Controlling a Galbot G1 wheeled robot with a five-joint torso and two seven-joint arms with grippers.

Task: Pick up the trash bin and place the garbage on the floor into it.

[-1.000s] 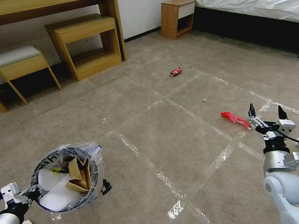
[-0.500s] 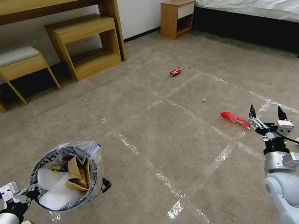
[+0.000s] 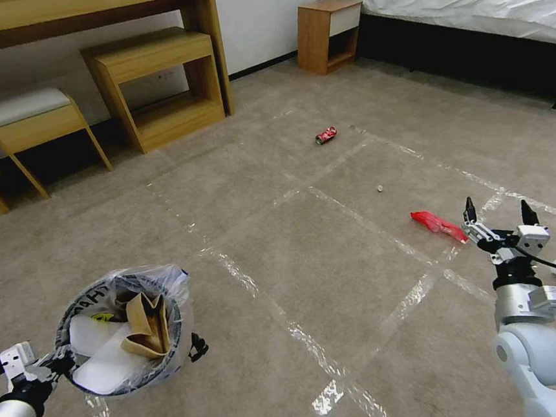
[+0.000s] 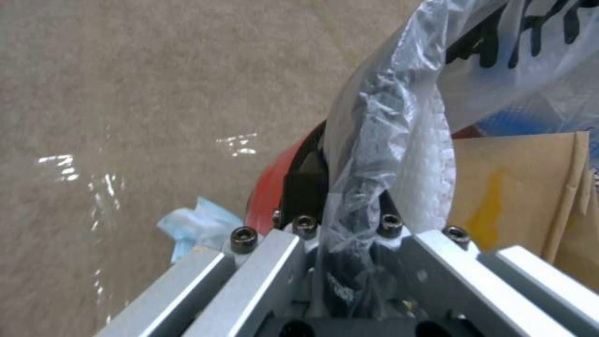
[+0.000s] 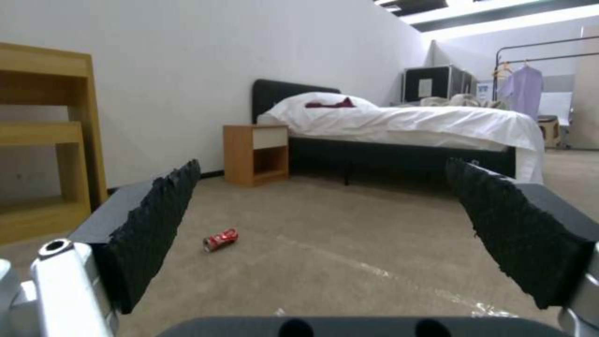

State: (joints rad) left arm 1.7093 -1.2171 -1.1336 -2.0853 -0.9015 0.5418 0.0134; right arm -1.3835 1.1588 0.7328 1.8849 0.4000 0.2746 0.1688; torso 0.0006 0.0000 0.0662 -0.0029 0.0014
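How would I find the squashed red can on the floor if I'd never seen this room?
Start at the small wooden nightstand beside the bed. Come forward onto the carpet to the red can, lying alone on its side. Unlike the flat red wrapper by the right gripper, it is a cylinder.

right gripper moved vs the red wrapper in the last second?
No: the right gripper sits just as close beside the wrapper, jaws open.

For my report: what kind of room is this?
Probably a bedroom, perhaps a hotel room: a made bed, a nightstand beside it, and a wooden desk with a stool.
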